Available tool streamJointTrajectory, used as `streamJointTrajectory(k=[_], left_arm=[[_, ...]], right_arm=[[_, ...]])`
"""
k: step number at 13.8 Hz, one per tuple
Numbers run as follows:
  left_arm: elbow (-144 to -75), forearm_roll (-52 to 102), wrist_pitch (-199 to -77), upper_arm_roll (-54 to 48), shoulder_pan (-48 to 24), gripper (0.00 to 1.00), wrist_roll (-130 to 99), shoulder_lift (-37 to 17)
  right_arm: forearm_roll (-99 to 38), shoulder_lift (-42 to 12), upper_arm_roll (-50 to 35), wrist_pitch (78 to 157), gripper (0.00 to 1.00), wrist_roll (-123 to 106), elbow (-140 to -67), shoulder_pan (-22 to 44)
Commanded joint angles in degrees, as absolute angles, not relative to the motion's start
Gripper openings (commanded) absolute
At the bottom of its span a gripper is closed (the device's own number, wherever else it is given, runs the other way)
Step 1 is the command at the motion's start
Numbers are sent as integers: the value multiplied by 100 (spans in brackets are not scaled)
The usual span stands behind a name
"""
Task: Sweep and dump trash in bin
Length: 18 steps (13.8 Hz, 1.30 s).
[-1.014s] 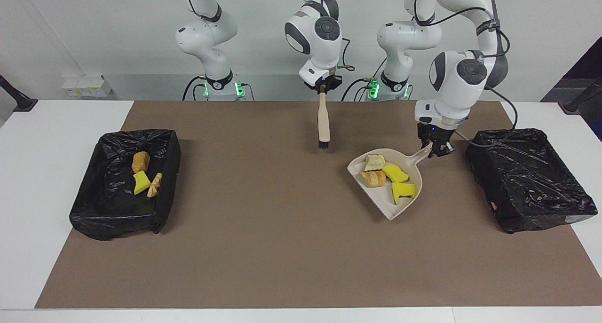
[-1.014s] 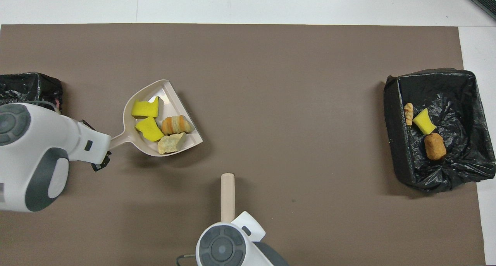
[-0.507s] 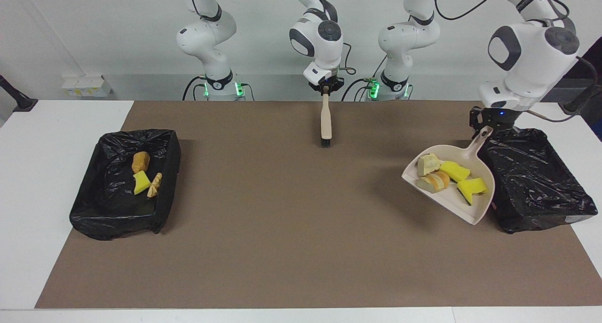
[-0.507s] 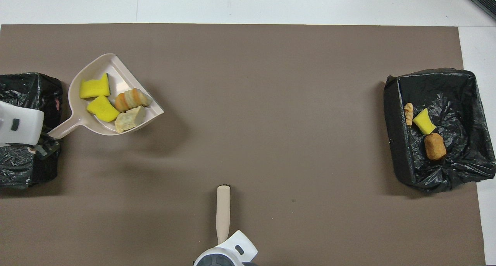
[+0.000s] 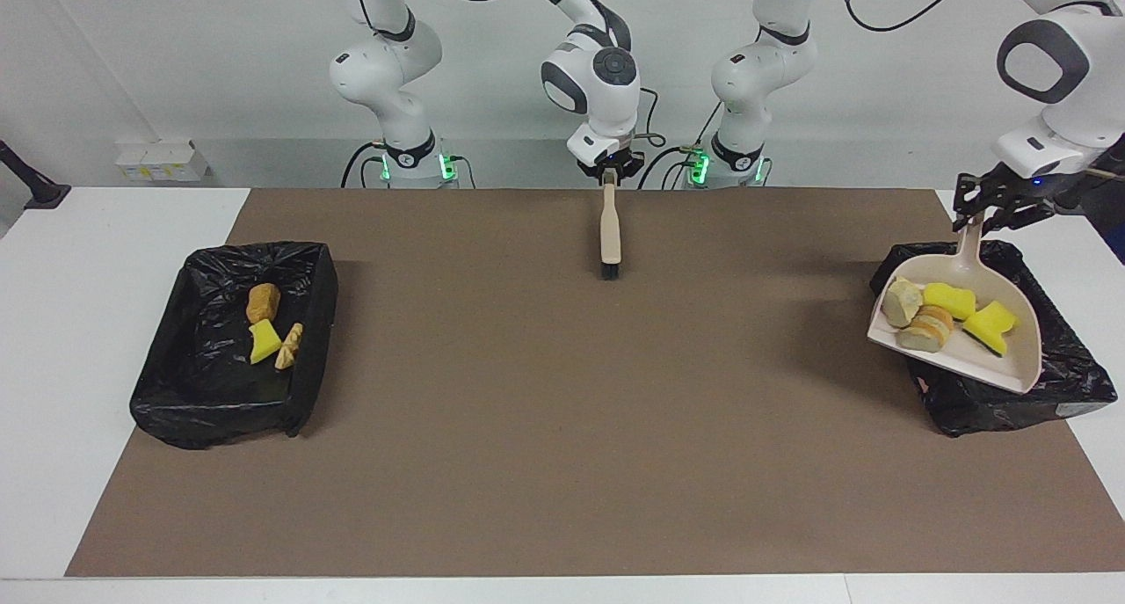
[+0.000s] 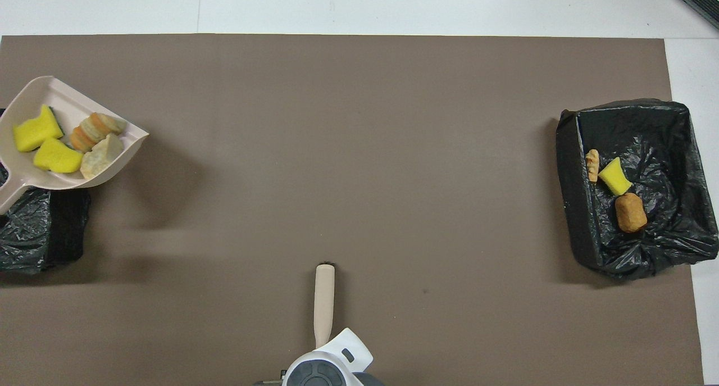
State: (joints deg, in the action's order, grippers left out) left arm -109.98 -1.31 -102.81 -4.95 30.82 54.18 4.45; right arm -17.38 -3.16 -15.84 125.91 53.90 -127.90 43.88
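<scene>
My left gripper (image 5: 980,213) is shut on the handle of the beige dustpan (image 5: 1011,362) and holds it up over the black-lined bin (image 5: 1063,384) at the left arm's end of the table. In the pan lie two yellow sponge chunks (image 5: 949,301), a bread roll (image 5: 927,331) and a pale lump (image 5: 898,301). The overhead view shows the pan (image 6: 62,99) with its trash (image 6: 56,158) over that bin (image 6: 39,228). My right gripper (image 5: 608,178) is opening on the brush (image 5: 609,230), which is bristles down over the mat near the robots.
A second black-lined bin (image 5: 176,393) at the right arm's end holds a bread roll (image 5: 262,302), a yellow sponge chunk (image 5: 262,340) and a small beige lump (image 5: 288,346). A brown mat (image 5: 562,428) covers the table between the bins.
My left arm has carried the loaded dustpan from the mat toward its end of the table and raised it over the bin. My right arm has lowered the brush a little.
</scene>
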Motion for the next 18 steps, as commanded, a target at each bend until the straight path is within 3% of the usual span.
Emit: streamJointTrajectory(k=[1,3,8,10,14,18], left_arm=[[-10627,-630,-10072,-571,3707,0,6159,343],[-10459,-974,-10063,-536,3937,0,6336,255],[-9669,-2695,-10466,-536,3903,0,7160,-333],[-9650,-2943,-10722,-545,3832,0,7460,-404],[-9650,-3629,-11889,-554,3815,0,8877,-536],[-9519,-4603,-11866,-571,3236,0,8746,-571]], right_arm=[[-1784,-430,-1574,12630,90,5344,-12639,4219],[-1775,-326,-1547,12639,100,5379,-12577,3843],[-1522,-132,-1538,12323,100,4765,-12130,2315],[-1039,-132,-1547,12174,100,4492,-11788,1708],[-133,-123,-1495,11086,100,4491,-10857,1003],[-62,-26,-1030,9794,100,3336,-9706,415]])
